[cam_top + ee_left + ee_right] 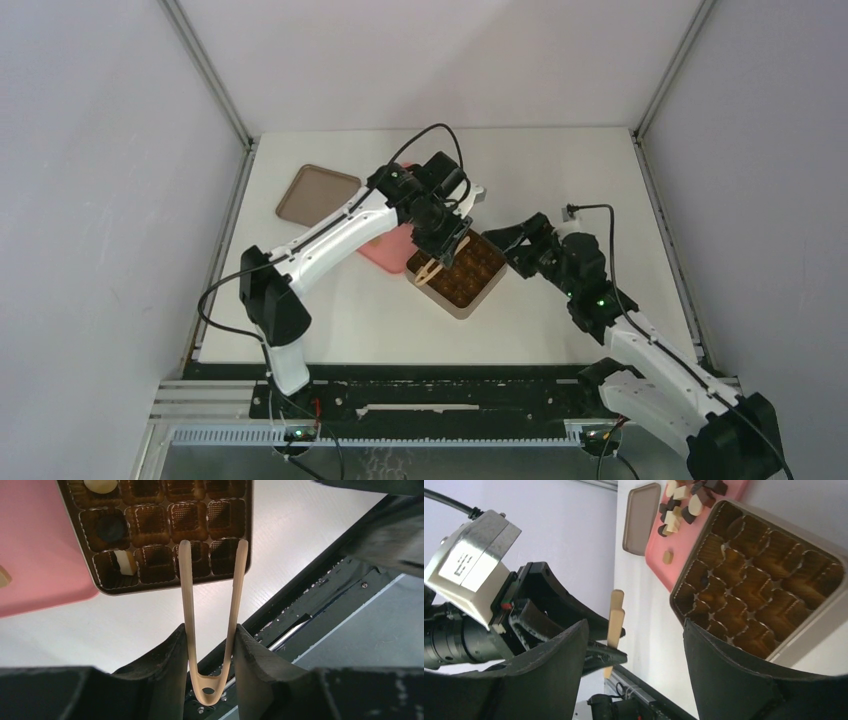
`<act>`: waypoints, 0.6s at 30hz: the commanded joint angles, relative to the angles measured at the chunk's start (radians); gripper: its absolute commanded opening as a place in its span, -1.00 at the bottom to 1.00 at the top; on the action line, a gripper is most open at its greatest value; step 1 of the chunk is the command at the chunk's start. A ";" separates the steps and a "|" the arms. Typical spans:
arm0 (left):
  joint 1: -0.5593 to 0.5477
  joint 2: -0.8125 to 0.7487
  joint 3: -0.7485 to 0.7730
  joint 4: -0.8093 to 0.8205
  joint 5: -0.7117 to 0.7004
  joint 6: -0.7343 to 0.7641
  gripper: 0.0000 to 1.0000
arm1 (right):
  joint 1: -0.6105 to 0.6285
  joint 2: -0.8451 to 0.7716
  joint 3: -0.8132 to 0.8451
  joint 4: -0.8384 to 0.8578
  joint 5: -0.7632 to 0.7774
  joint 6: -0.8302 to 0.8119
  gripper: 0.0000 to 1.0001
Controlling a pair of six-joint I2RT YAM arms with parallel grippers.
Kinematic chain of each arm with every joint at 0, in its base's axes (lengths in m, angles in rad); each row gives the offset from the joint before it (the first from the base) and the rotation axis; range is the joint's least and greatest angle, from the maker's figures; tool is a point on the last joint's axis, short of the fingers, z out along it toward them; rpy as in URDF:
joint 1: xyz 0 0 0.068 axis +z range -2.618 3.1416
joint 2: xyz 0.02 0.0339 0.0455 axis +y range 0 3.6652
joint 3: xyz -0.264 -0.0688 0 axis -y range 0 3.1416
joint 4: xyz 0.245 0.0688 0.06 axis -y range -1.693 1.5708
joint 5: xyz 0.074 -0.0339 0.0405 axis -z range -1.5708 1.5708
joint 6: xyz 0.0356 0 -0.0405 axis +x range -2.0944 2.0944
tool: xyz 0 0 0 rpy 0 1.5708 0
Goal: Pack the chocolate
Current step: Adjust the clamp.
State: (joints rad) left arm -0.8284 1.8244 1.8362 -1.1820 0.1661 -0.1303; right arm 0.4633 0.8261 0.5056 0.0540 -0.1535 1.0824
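- Top external view: the left gripper point(440, 243) hangs at the centre of the frame, over the left corner of a square tin point(475, 270) with a dark gridded insert.
- It is clenched on a pair of wooden tongs point(428, 270), whose pale legs lie across the tin's left edge.
- A pink tray point(385, 250) lies just left of the tin, mostly hidden under the left arm. A brown lid point(315, 192) lies further to the upper left on the white table point(560, 170).
- The right gripper point(510, 250) sits just beside the tin's right corner.
- Left wrist view: both dark fingers point(170, 655) press the tongs near their bend at the bottom centre. The two legs spread upward, and their tips lie over the tin's lowest row of cells.
- Three pieces of chocolate point(111, 526) sit in cells at the upper left. One is cream at the top edge, one dark below it, and one cream in the lowest row. The other visible cells hold none.
- Right wrist view: the right gripper is released, its jaws spread wide at the bottom of the frame. The right-hand finger point(734, 680) hides the tin's near corner, and I cannot tell whether it touches the tin.
- Most of the chocolate is heaped on the pink tray at the top centre, in dark, brown and cream pieces. One tan piece lies apart, lower on the tray.
- The left gripper and the upright tongs show at the centre left.
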 commanded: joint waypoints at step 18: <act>-0.050 -0.030 0.066 0.019 0.047 0.047 -0.20 | 0.096 0.258 0.086 0.291 -0.037 0.070 0.28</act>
State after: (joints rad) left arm -0.8684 1.8244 1.8385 -1.1816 0.1890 -0.1116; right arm 0.5434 1.0668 0.5304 0.2653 -0.1745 1.1446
